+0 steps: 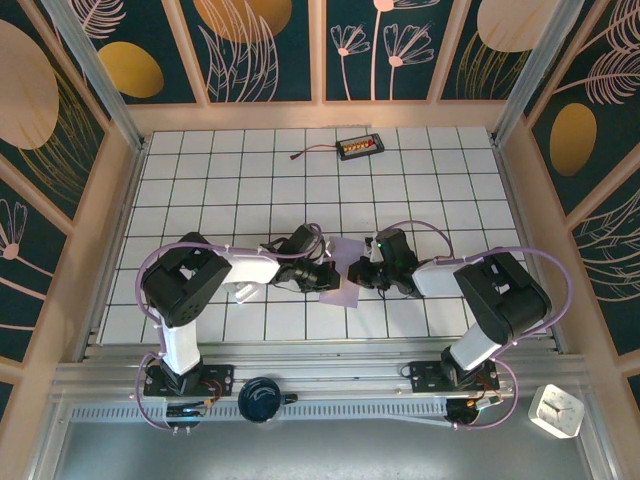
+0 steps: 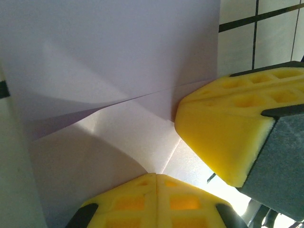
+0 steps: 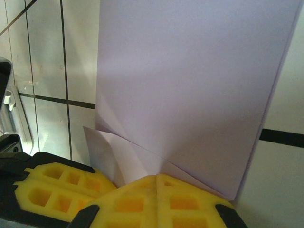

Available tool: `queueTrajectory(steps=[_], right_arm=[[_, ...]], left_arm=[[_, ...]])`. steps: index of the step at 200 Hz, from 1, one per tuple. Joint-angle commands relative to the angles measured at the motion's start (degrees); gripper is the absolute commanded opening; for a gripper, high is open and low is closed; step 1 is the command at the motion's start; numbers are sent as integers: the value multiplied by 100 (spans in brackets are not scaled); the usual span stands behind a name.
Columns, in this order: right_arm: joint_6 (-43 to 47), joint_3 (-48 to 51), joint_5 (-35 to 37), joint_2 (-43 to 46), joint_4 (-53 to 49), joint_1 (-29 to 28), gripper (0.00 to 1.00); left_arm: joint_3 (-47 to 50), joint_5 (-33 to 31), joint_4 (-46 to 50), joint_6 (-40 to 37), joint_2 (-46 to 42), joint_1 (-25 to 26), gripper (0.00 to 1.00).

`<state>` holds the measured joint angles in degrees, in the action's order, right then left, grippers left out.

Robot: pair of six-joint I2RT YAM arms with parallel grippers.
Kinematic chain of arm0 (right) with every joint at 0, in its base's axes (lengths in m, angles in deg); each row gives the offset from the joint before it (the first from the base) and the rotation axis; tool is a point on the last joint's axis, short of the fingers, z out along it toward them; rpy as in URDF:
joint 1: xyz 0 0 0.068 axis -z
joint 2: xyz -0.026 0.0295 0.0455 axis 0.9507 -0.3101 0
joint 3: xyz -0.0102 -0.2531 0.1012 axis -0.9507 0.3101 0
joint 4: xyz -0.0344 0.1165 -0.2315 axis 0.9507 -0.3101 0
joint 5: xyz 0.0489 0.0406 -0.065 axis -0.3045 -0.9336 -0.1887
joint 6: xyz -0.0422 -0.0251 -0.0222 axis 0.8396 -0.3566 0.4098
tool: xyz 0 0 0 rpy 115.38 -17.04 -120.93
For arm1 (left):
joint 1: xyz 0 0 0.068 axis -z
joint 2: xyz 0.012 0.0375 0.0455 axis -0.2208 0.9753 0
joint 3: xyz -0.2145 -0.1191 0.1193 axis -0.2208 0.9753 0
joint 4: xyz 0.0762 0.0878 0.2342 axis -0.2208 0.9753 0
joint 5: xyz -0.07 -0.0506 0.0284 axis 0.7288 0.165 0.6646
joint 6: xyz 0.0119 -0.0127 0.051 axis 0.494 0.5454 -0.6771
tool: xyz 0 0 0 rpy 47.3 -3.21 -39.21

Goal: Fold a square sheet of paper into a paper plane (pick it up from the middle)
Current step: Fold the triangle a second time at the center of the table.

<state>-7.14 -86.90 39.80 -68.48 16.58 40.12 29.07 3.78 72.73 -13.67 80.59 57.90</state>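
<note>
Top external: left gripper (image 1: 333,273), right gripper (image 1: 358,272) each pinch paper sheet (image 1: 348,248)

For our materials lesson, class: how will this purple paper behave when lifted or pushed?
Probably floppy: the paper looks thin and already holds creases. Likely light, so a push may slide it over the smooth tiles. It may crumple where the left hand and right hand pinch it.

Sheet of paper (image 1: 347,252) mid-counter (image 1: 250,180), between left tool (image 1: 326,276) and right tool (image 1: 358,272). Cabled box (image 1: 360,147) far behind, near back edge.
</note>
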Motion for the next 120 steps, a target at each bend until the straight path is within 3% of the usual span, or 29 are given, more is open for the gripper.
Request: queueTrajectory(steps=[1,120], right_arm=[[141,236,313,-116,-558,161,0],[254,183,366,-179,-725,206,0]], left_arm=[[167,-255,613,-185,-3,38,0],[1503,-32,706,-183,-733,97,0]])
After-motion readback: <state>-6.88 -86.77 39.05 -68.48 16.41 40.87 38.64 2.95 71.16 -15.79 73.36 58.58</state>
